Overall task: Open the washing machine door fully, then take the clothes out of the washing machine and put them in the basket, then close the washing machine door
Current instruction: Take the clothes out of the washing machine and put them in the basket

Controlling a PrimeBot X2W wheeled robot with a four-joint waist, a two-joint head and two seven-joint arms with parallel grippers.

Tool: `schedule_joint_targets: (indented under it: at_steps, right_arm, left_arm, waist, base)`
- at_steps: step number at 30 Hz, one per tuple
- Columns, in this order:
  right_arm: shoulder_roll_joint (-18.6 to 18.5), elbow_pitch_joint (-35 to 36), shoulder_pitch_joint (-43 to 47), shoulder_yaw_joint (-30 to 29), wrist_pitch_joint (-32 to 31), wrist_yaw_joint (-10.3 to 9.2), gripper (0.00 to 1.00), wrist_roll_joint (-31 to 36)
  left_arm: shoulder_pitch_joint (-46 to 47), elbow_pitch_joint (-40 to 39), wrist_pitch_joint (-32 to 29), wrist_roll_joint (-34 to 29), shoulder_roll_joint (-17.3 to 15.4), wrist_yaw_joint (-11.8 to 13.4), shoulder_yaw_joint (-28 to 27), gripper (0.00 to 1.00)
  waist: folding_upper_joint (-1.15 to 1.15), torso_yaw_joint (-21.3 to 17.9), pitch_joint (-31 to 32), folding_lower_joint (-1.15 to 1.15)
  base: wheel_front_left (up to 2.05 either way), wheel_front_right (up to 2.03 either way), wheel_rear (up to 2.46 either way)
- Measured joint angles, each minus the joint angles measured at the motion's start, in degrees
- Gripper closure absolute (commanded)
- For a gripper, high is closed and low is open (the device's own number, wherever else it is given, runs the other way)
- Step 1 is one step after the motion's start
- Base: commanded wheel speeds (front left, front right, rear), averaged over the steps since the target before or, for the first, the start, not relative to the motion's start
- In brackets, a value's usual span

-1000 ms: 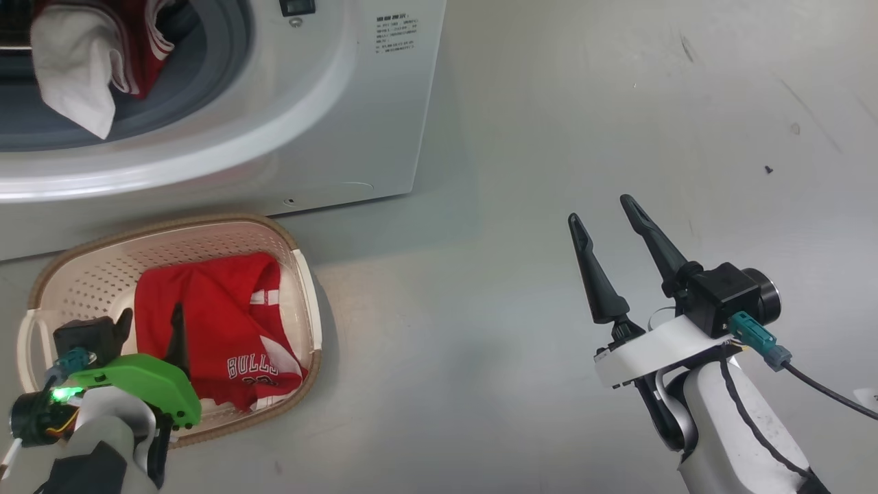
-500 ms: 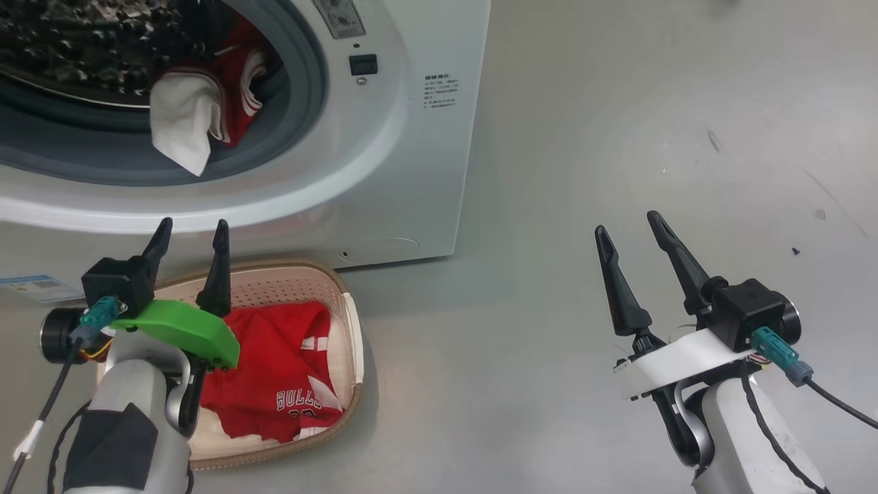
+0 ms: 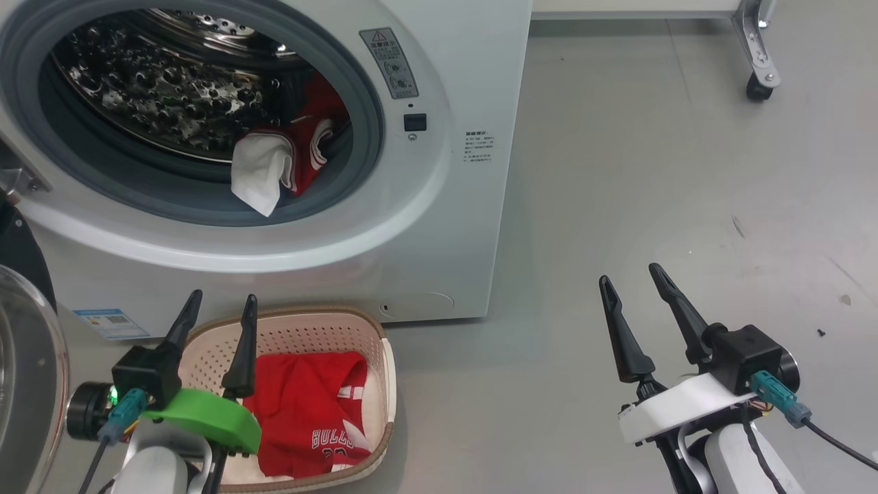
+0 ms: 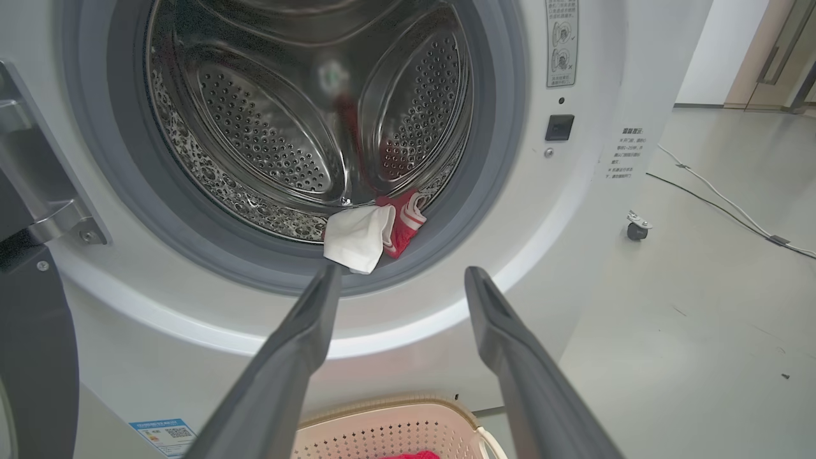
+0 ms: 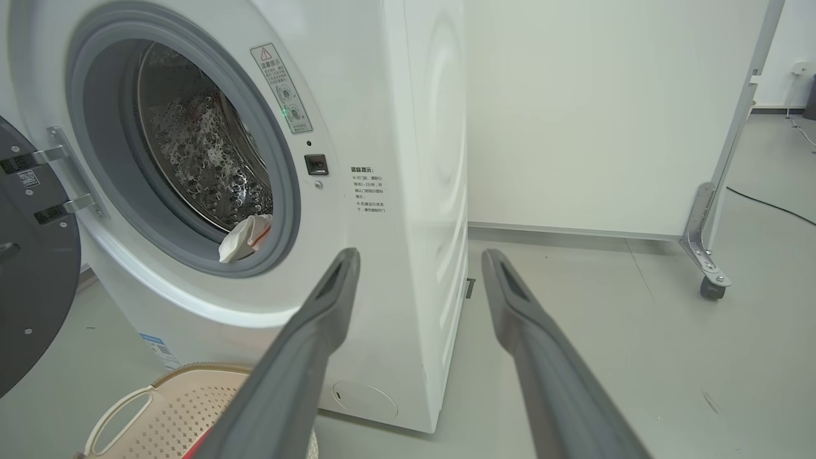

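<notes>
White front-loading washing machine [image 3: 473, 226]: far left, on the floor
Round black glass-bowled washing machine door [image 3: 27, 384]: swung out at the machine's near left
Red-and-white jersey clothes [image 3: 274, 165]: in the drum, low right, draped over the gasket
Cream perforated plastic basket [image 3: 329, 328]: on the floor just before the machine
Red BULLS-lettered jersey [image 3: 309, 405]: in the basket
Left gripper [image 3: 223, 296]: over the basket's left part
Right gripper [image 3: 629, 274]: well right of the basket

**Even light, crisp frames**

Bright, diffuse overhead light fills every view. The steel drum [image 3: 164, 96] scatters hard glints, and the washing machine [image 3: 473, 226] lays a soft shadow on the grey floor [image 3: 651, 171] beside it. Wrist views bow straight lines toward their edges (wide-angle lenses), and the left gripper [image 4: 403, 273], close to its lens, renders slightly soft.
</notes>
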State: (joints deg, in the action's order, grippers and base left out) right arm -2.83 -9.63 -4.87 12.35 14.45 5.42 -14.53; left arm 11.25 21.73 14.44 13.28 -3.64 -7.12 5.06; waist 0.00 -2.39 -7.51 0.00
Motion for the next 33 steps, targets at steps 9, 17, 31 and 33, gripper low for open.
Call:
schedule_joint_targets:
  at_steps: [9, 17, 31, 33]
  right_arm:
    - [0.04, 1.03, 2.48, -0.15, 0.00, 0.01, 0.00, -0.08]
    - [0.07, 1.59, 2.99, 0.34, 0.00, 0.04, 0.00, -0.08]
    - [0.09, 1.91, 3.60, 0.63, 0.00, 0.05, 0.00, -0.08]
    - [0.10, 1.97, 3.84, 0.63, 0.00, 0.05, 0.00, -0.08]
  left_arm:
    - [-5.63, -6.17, 0.00, -0.16, 0.54, 0.00, -0.90, 0.00]
    - [-8.00, -9.49, 0.00, -0.18, 0.78, 0.00, -0.89, 0.00]
    - [-11.19, -12.11, 0.00, -0.20, 0.86, 0.00, 0.01, 0.00]
    - [-11.63, -12.47, 0.00, -0.20, 0.86, 0.00, 0.14, 0.00]
  waist:
    - [0.00, 0.89, 3.25, 0.00]
    - [0.00, 0.87, 3.77, 0.00]
    - [0.00, 0.29, 3.88, 0.00]
    - [0.00, 0.21, 3.84, 0.00]
  base:
    - [0.00, 0.00, 0.00]
    - [0.00, 0.00, 0.00]
    - [0.00, 0.00, 0.00]
    - [0.00, 0.00, 0.00]
